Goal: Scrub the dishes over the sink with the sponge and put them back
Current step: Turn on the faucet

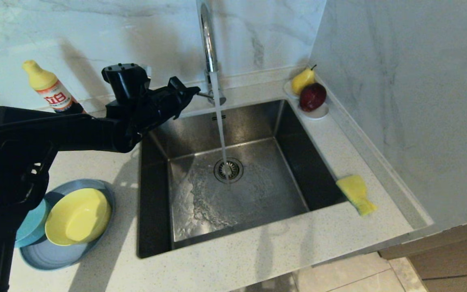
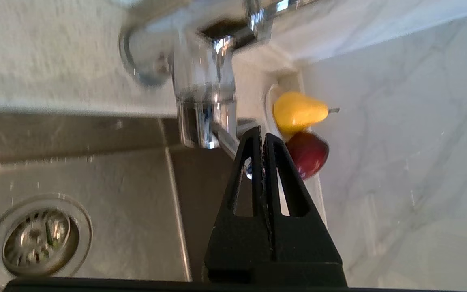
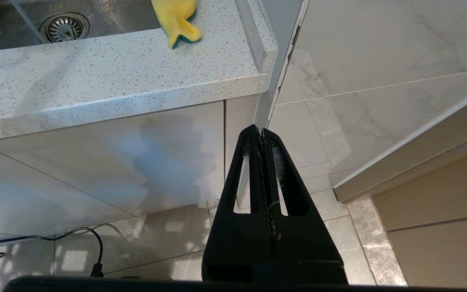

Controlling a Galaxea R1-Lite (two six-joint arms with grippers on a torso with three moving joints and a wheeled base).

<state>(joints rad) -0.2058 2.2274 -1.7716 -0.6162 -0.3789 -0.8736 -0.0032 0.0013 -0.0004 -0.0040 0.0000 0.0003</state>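
The left gripper point(image 1: 193, 91) is clenched with nothing between its fingers, held above the sink's point(image 1: 158, 190) back left corner, its tip just beside the base of the tap point(image 1: 208, 44). In the left wrist view the tip sits next to the tap's lever, though contact cannot be told. Water runs from the tap down onto the drain strainer point(image 1: 228, 170) in the middle of the sink.

The sponge point(image 1: 357, 194) lies yellow face up on the counter at the sink's right rim, near the front corner, well apart from the left gripper, across the sink from it.

The dishes are stacked on the counter left of the sink, under the left arm: the yellow bowl point(image 1: 78, 216) and the teal-blue bowl point(image 1: 31, 225) rest on the grey-blue plate point(image 1: 55, 254).

The right gripper point(image 3: 262, 134) is also clenched and empty, parked out past the front edge of the counter, higher than the counter top that carries the sponge.
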